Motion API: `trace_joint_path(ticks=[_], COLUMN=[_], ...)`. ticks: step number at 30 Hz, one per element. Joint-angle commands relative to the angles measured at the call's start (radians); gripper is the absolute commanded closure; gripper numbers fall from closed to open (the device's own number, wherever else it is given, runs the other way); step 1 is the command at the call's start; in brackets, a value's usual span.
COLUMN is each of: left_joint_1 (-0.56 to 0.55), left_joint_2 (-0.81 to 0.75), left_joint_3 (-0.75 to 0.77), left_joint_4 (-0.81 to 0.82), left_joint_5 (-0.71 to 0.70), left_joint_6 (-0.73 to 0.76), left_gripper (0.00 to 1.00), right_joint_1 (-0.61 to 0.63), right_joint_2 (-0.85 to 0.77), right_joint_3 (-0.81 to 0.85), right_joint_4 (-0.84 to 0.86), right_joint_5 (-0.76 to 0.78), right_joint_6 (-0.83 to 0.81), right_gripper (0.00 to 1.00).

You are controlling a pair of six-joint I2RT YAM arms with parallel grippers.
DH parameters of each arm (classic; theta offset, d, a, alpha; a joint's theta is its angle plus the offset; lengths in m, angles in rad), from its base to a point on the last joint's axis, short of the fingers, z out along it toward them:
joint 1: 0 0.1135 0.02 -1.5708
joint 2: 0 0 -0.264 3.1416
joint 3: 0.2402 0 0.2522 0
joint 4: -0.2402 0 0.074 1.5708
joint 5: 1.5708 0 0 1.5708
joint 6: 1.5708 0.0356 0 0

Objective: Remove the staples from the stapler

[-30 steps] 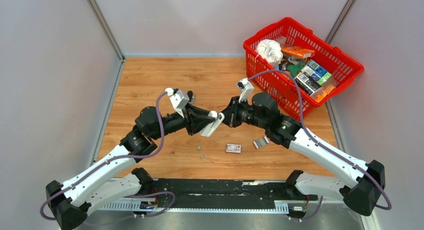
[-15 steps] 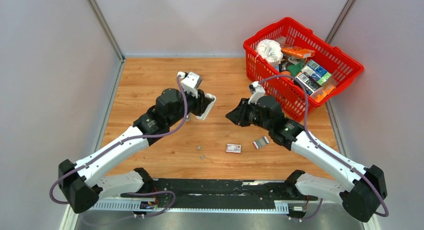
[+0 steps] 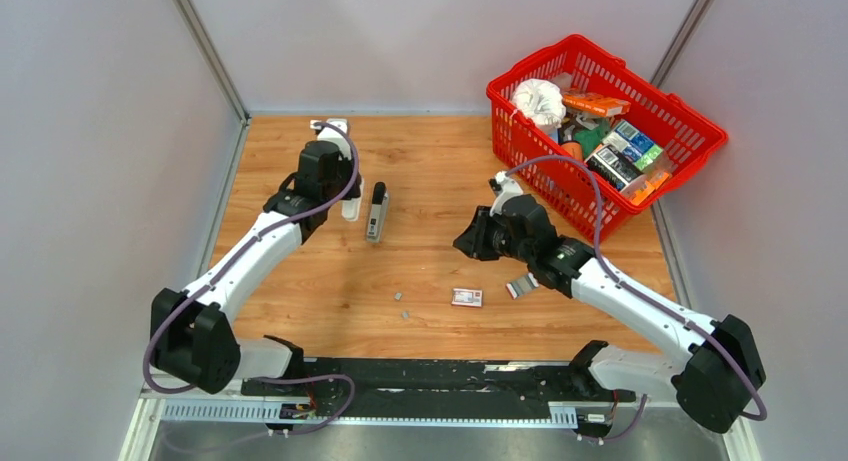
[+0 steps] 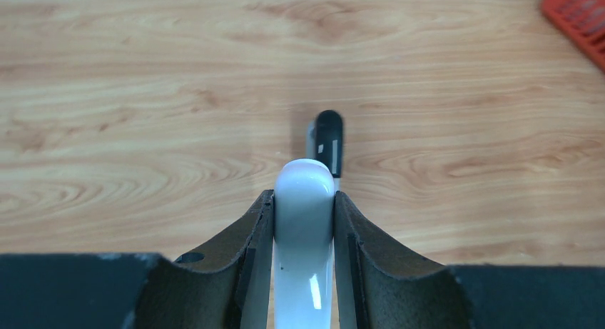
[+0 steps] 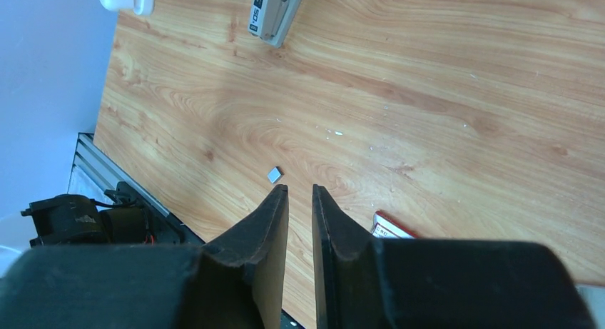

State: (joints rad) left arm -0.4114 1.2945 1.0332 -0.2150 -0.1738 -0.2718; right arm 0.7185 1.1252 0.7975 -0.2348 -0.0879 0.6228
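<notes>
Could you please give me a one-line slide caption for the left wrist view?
Left hand clamps the stapler's white handle above the wooden table, a separate black-tipped stapler lying beyond.
</notes>
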Motion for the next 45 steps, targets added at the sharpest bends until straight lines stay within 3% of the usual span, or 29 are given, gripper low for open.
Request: trace_joint_path(ticks=[1,19,26,31,41,45], left_joint_1=[0.078,0.151,0.152,0.152,0.152,0.152], left_joint_2=[0.037,0.365,0.477,0.568,0.580,0.551], left_joint_3=[0.063,0.113,0.051,0.007,0.001,0.007], left_joint_4=[-0.040,-0.008,0.046,0.065,0.039,0.022], left_joint_5=[0.003,0.042,0.072,0.168,0.148,0.143], left_joint_6=[-0.032,-0.049,-0.081,-0.130,-0.121,-0.118], left_gripper=[1.00,1.00,1.00,1.00,1.00,0.97], right_joint_1=[0.013,0.032,0.032,0.032,0.032,0.032], right_joint_2=[0.015,-0.002,0.011,0.016,0.038,0.036], right_joint_3=[-0.004,-0.018,-0.034,-0.041,-0.043,-0.043], right_joint_4=[0.025,0.022,0.041,0.051,0.074,0.072], right_joint_5=[-0.024,-0.046,-0.053,-0.050,-0.067,-0.064], right_joint_6=[-0.017,-0.031,-0.023,-0.018,0.005,0.011], right_gripper=[0.79,0.80,0.80,0.80,0.80,0.76])
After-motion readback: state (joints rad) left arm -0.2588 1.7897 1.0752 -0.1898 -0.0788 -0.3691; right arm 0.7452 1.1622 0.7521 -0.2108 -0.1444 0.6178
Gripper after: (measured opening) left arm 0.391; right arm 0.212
